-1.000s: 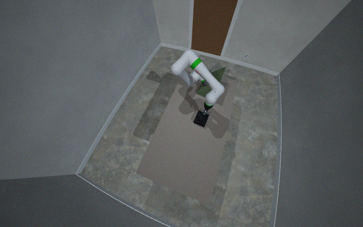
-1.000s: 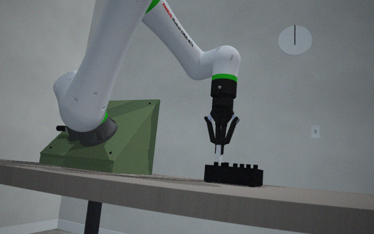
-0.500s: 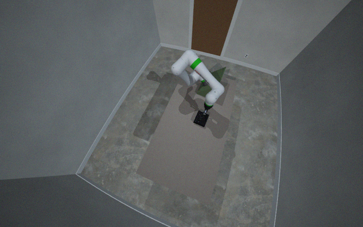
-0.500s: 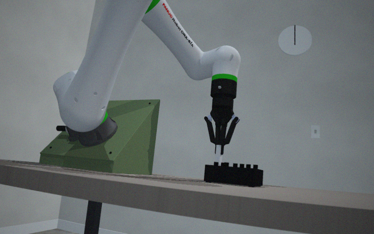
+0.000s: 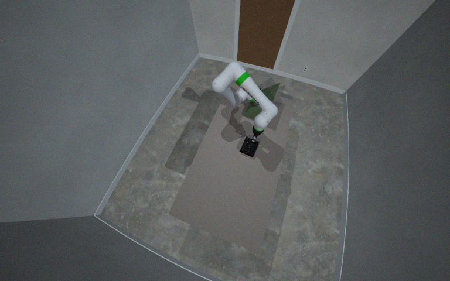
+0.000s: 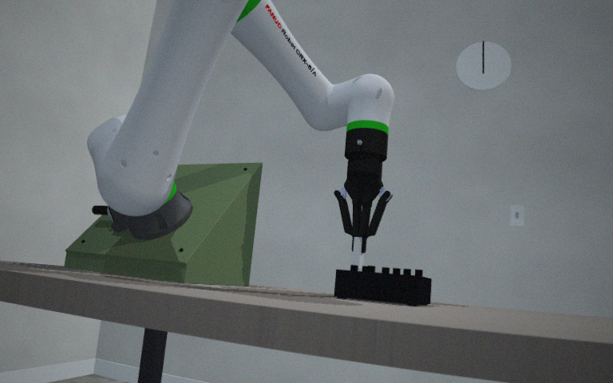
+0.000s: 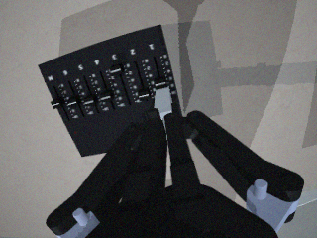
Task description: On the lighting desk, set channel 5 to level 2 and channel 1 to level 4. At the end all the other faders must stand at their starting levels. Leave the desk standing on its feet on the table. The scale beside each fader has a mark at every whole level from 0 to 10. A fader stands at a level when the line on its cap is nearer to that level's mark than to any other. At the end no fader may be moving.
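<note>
1. Grey walls and a mottled stone floor surround a long beige table [image 5: 218, 198]; the lighting desk [image 5: 249, 146] sits near the centre of the top frame, flat on that table, just below the arm's wrist.
2. Seen from the wrist camera, the desk [image 7: 99, 122] fills the upper left of the frame, its row of faders running left to right and each slot running up the frame; the rightmost fader cap [image 7: 160, 86] lies straight ahead of the gripper [image 7: 164, 102], at its tips.
3. Fingers are pressed together on nothing, forming one narrow pale probe that meets that cap; I judge any coming push must travel along the slot, up or down the frame.
4. Only the exterior view shows height: the gripper [image 6: 357, 259] hangs vertical at the desk's [image 6: 397, 289] left end, tips down among the caps; scale marks are too small to read anywhere.
5. A green wedge-shaped base [image 6: 216, 226] carries the arm at left.
</note>
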Available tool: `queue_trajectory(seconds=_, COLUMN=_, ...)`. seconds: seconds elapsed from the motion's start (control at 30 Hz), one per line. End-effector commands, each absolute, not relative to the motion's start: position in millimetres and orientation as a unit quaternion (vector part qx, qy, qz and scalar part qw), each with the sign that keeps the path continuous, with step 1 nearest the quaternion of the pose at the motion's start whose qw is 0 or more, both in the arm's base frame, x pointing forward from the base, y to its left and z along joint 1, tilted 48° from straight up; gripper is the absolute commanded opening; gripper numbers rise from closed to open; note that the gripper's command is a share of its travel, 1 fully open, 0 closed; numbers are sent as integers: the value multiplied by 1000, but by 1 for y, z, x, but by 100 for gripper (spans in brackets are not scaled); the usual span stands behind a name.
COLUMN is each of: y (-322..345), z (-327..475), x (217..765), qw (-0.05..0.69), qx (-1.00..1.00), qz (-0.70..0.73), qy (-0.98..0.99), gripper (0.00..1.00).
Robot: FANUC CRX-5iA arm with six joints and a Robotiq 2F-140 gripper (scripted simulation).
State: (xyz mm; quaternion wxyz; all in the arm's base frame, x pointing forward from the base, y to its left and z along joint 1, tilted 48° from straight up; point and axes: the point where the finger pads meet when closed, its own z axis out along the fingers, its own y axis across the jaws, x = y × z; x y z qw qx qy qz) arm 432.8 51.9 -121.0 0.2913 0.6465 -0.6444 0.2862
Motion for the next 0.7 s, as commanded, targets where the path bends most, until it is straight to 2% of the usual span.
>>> queue_trajectory(seconds=0.0, y=51, z=-120, x=433, qw=291, qx=647, qz=286, qy=-644, gripper=0)
queue_trajectory(seconds=0.67, y=45, z=-113, x=433, qw=291, qx=647, qz=286, qy=-644, gripper=0)
